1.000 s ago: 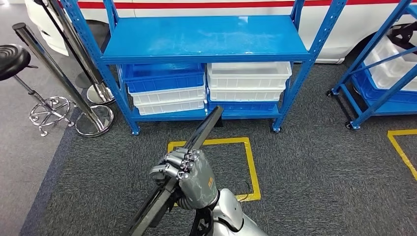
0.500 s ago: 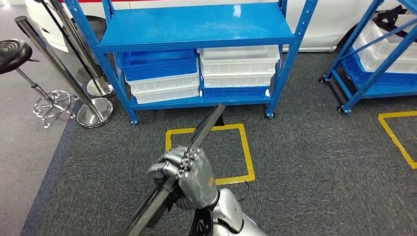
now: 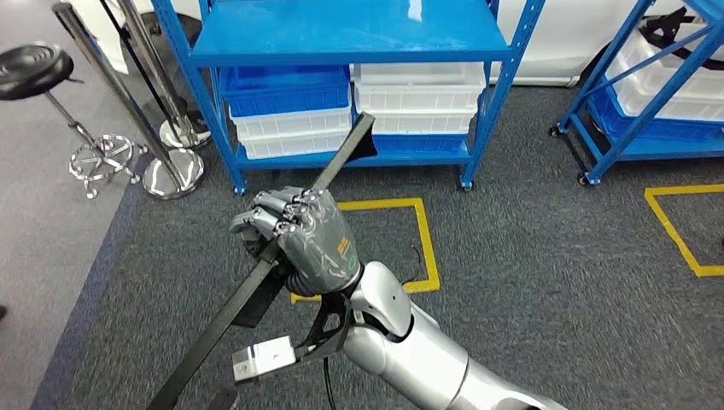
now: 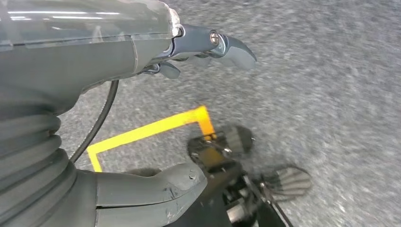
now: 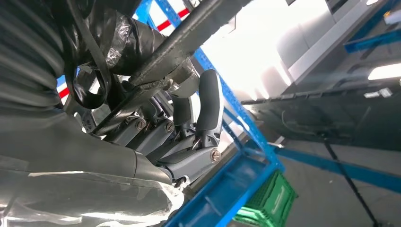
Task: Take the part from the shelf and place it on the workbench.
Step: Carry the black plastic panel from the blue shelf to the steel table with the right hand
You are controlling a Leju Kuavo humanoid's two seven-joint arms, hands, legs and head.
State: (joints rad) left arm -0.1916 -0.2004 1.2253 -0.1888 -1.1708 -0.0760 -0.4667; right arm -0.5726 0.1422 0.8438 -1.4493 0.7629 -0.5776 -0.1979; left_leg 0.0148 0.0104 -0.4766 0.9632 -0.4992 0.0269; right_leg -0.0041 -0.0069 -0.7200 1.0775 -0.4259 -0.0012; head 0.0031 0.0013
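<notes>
The part (image 3: 346, 154) is a long, flat black bar, tilted from low on the left up toward the shelf. My right hand (image 3: 299, 239) grips it near its middle, fingers wrapped around it, held over the carpet in front of the shelf. In the right wrist view the dark fingers (image 5: 208, 109) curl around the same bar (image 5: 189, 35). My left hand (image 4: 142, 52) hangs over the grey carpet, thumb and fingers apart, with nothing in it.
The blue shelf (image 3: 341, 34) stands ahead, with a blue bin (image 3: 286, 90) and white bins (image 3: 418, 94) on its lower level. A second blue rack (image 3: 649, 94) is at the right. Chrome posts (image 3: 171, 171) and a black stool (image 3: 34, 68) stand left. Yellow tape (image 3: 427, 248) marks the carpet.
The whole view has shifted, so the camera moved. My right hand has risen in the picture with the bar still in it, and more of the silver arm shows.
</notes>
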